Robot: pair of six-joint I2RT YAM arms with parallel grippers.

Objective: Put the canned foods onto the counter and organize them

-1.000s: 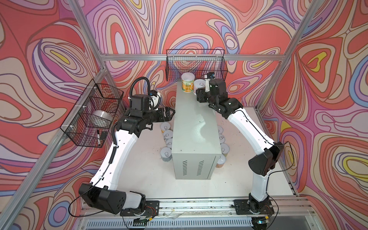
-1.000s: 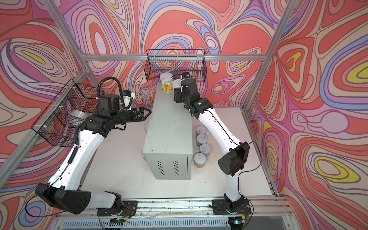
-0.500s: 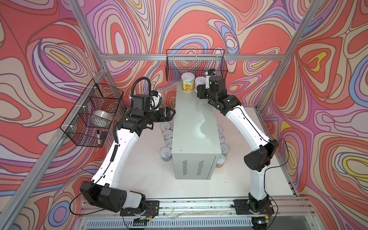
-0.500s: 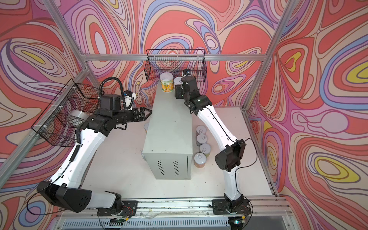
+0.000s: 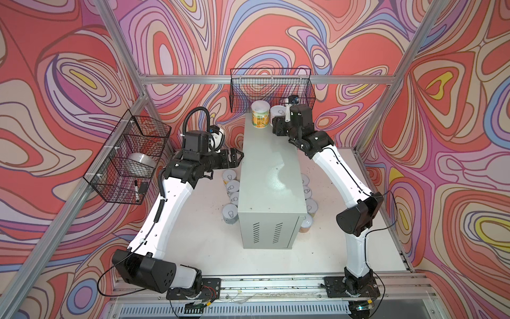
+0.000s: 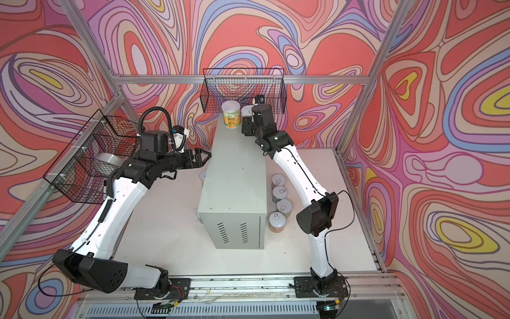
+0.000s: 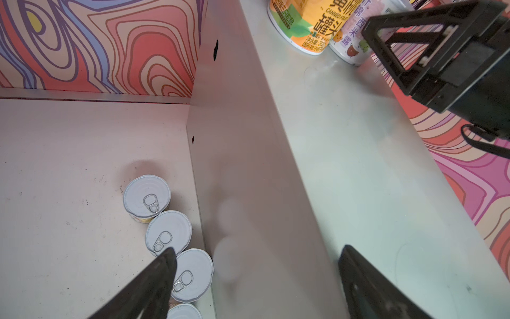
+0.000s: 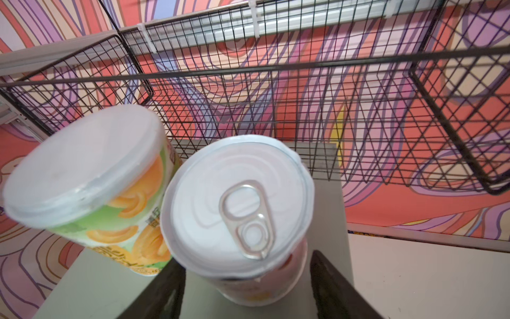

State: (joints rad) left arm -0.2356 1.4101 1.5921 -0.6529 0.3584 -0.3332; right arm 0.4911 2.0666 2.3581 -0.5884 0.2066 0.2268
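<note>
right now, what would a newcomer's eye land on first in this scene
The loud swirling red-and-purple walls, then the tall grey cabinet mid-table. At its far end stand a yellow-green can and a pull-tab can between the jaws of the right gripper; more tins line the white table along both its sides.

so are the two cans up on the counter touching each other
Touching: in the left wrist view the yellow can and the purple-labelled can meet with no gap.
</note>
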